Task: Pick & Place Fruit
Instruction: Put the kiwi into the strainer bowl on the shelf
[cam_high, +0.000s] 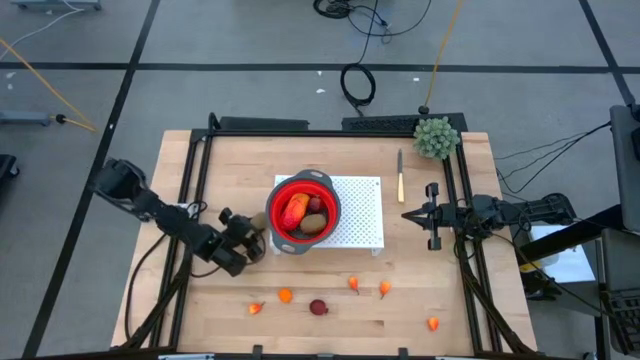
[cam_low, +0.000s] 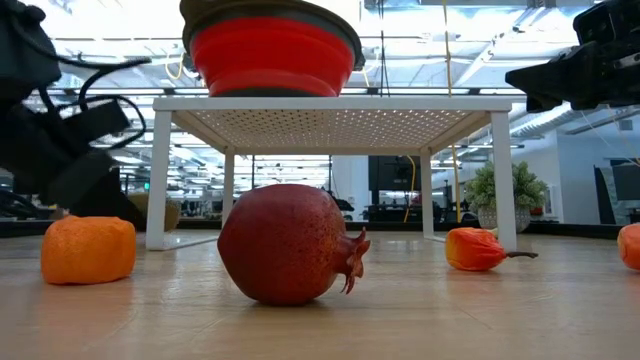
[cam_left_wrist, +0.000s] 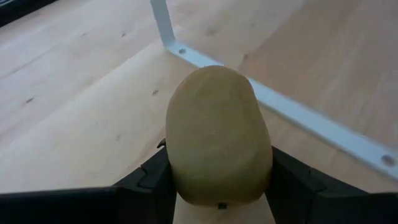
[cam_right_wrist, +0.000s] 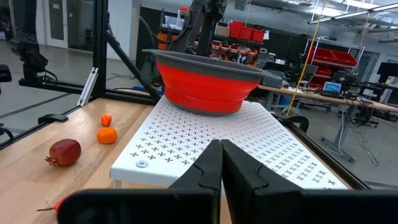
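A tan-brown oval fruit (cam_left_wrist: 214, 134) sits between the fingers of my left gripper (cam_left_wrist: 217, 183), which is shut on it just left of the white perforated stand (cam_high: 360, 215); in the high view the gripper (cam_high: 250, 243) is near the stand's near-left leg. A red bowl (cam_high: 303, 208) stands on the stand with a red-orange oblong, a brown oval and a dark red ball in it. A dark red pomegranate (cam_high: 318, 307) and several small orange bits (cam_high: 285, 295) lie on the table's near part. My right gripper (cam_high: 408, 214) waits shut at the stand's right side. My left gripper pinches the oval fruit's two long sides (cam_left_wrist: 177, 171) between its two fingers (cam_left_wrist: 292, 180), at the fruit's near end. The fingers slant down from the table's left and lie along the fruit. Whether the fruit is clear of the table I cannot tell.
A green bushy ball (cam_high: 437, 137) sits at the far right corner, and a slim wooden-handled knife (cam_high: 400, 175) lies beside the stand. The stand's white leg and rail (cam_left_wrist: 273, 102) run just beyond the held fruit. A black frame (cam_high: 195, 175) borders the table.
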